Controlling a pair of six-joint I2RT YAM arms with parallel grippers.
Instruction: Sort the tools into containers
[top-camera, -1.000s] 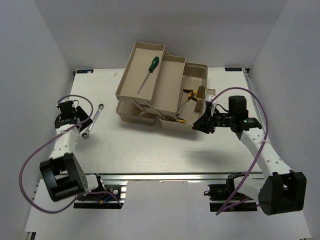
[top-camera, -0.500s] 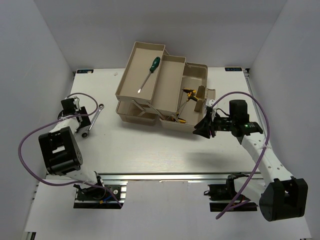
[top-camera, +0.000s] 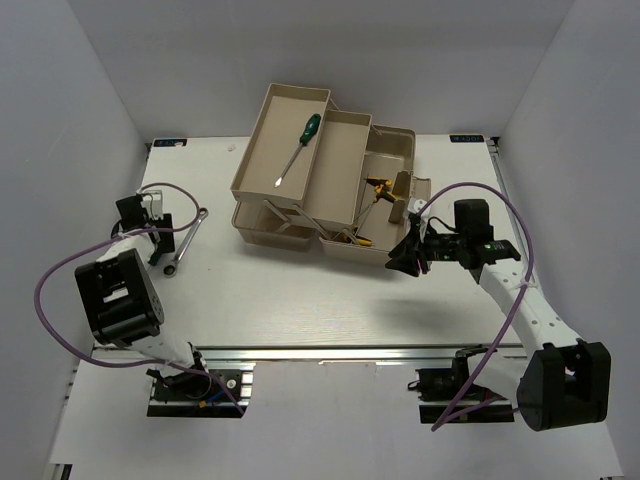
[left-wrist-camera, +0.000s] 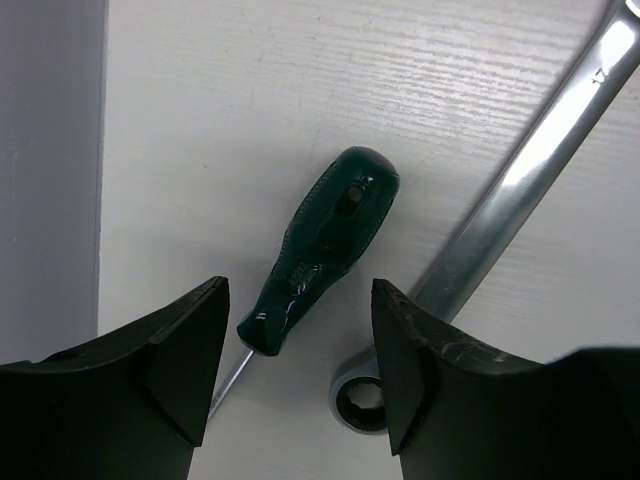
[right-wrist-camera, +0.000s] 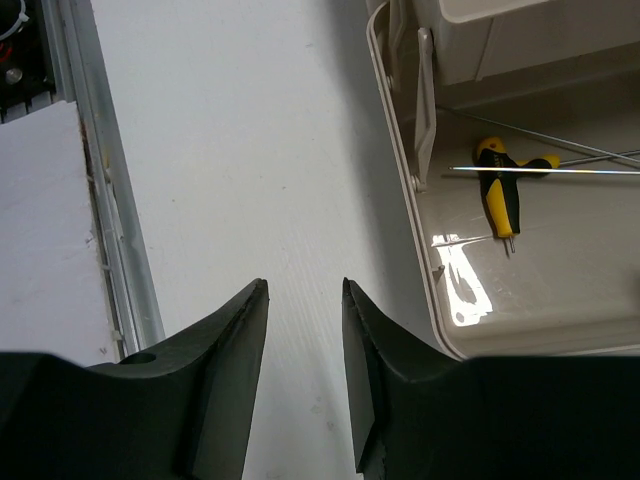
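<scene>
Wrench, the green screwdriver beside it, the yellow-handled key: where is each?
Wrench (left-wrist-camera: 520, 180), left wrist view, mid-shaft.
Green screwdriver (left-wrist-camera: 315, 250), left wrist view, handle middle.
Yellow-handled key (right-wrist-camera: 498, 195), right wrist view, handle.

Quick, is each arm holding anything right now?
Left end effector: open, empty, above the green screwdriver.
Right end effector: open, holding nothing.

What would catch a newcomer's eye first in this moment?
The beige fold-out toolbox stands in the far middle of the table, its top tray holding one green screwdriver. At the left edge, the left tool hangs open over a second green screwdriver lying beside a silver wrench. The right tool, open, hovers by the toolbox's near right corner.
</scene>
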